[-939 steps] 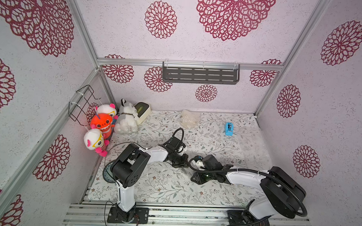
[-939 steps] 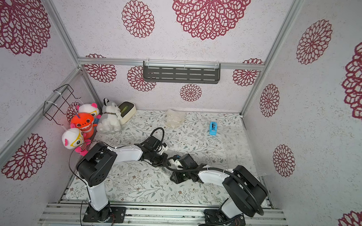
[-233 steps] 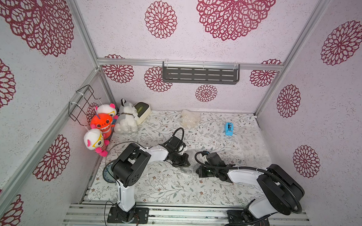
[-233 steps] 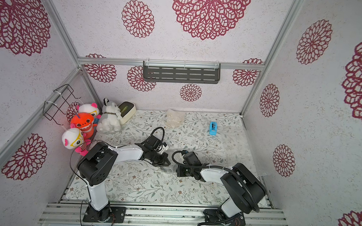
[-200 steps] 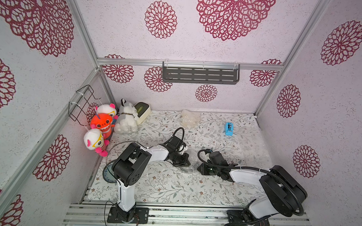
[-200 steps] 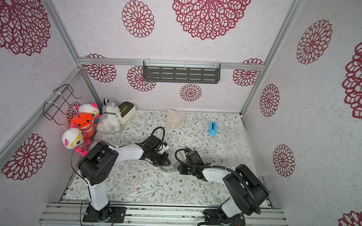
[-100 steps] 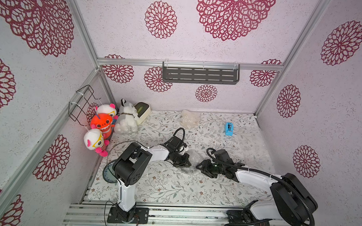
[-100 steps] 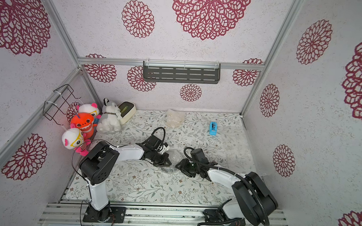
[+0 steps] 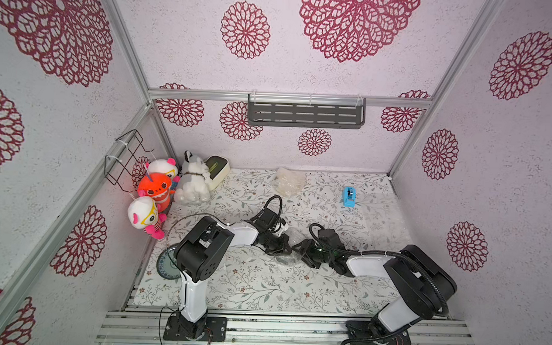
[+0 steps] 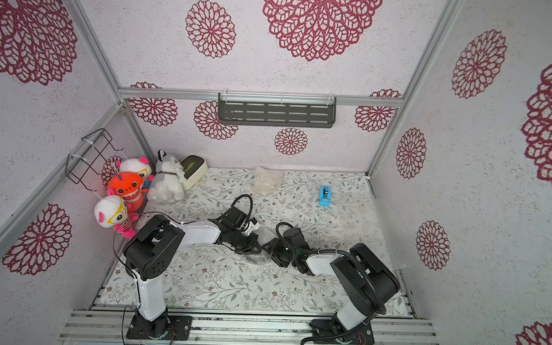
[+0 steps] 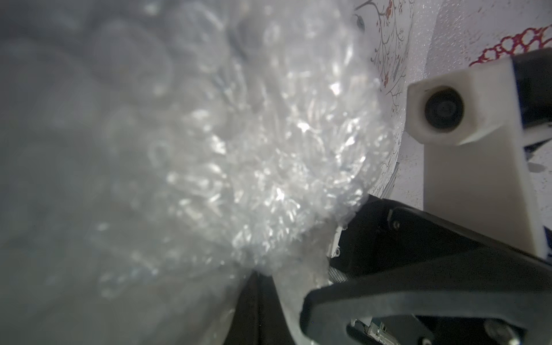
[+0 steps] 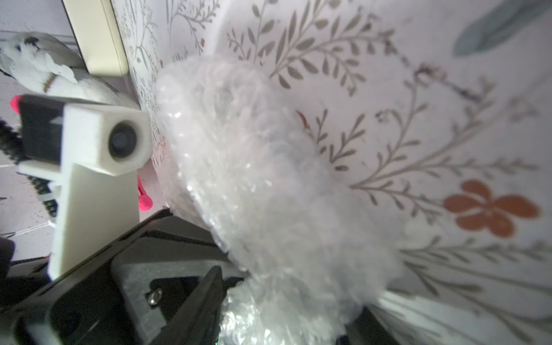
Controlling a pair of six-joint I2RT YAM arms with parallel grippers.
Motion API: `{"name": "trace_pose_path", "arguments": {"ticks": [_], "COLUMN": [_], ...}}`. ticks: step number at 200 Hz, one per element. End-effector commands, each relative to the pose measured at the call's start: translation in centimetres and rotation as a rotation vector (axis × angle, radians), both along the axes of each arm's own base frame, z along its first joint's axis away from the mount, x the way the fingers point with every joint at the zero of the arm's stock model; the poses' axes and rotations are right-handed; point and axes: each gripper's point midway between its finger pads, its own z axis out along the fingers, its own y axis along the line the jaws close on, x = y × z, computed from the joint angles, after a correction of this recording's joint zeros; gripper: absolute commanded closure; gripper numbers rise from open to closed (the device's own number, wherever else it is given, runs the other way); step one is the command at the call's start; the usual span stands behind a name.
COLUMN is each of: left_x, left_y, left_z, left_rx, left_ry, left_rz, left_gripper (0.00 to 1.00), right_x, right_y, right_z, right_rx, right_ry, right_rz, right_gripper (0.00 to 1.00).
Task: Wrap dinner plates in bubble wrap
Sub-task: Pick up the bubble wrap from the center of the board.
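Note:
A crumpled bundle of bubble wrap (image 9: 287, 259) (image 10: 256, 258) lies mid-table, and a dark plate shows faintly through it. My left gripper (image 9: 281, 248) (image 10: 250, 246) comes in from the left and is shut on a pinch of the wrap (image 11: 254, 164), its fingers (image 11: 263, 301) pressed together. My right gripper (image 9: 301, 253) (image 10: 272, 249) meets the bundle from the right. Its jaws stand apart with the bunched wrap (image 12: 268, 194) filling the gap in front of them (image 12: 292, 298). A grey-teal plate (image 9: 166, 265) lies bare by the left arm's base.
Another wrapped bundle (image 9: 288, 181) sits at the back middle, and a flat bubble wrap sheet (image 9: 377, 214) lies at the right. A blue tape dispenser (image 9: 349, 196), a cream box (image 9: 217, 168) and plush toys (image 9: 155, 186) line the back and left.
My right gripper's jaws have spread wider and it has moved toward the back of the table. The left gripper has kept its pinch and place.

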Motion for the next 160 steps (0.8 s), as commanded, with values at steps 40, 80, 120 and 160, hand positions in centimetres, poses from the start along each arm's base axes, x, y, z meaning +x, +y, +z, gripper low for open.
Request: {"name": "trace_pose_path", "arguments": {"ticks": [40, 80, 120, 160], "left_x": [-1.7, -1.0, 0.8, 4.0], "left_y": [-0.1, -0.5, -1.1, 2.9], "left_z": [-1.0, 1.2, 6.6, 13.7], "left_rx": [0.007, -0.03, -0.174, -0.221], "left_ry": [0.058, 0.007, -0.062, -0.201], "left_rz": [-0.03, -0.03, 0.003, 0.139], "left_gripper": [1.0, 1.0, 1.0, 0.91], "right_x": [2.1, 2.7, 2.8, 3.9], "right_y": [0.3, -0.4, -0.7, 0.6], "right_z": [1.5, 2.9, 4.1, 6.3], "right_rx": [0.096, 0.097, 0.078, 0.009], "right_ry": [-0.077, -0.132, -0.186, -0.32], "right_rz": [-0.15, -0.23, -0.239, -0.132], "right_gripper": [0.7, 0.9, 1.0, 1.0]}}
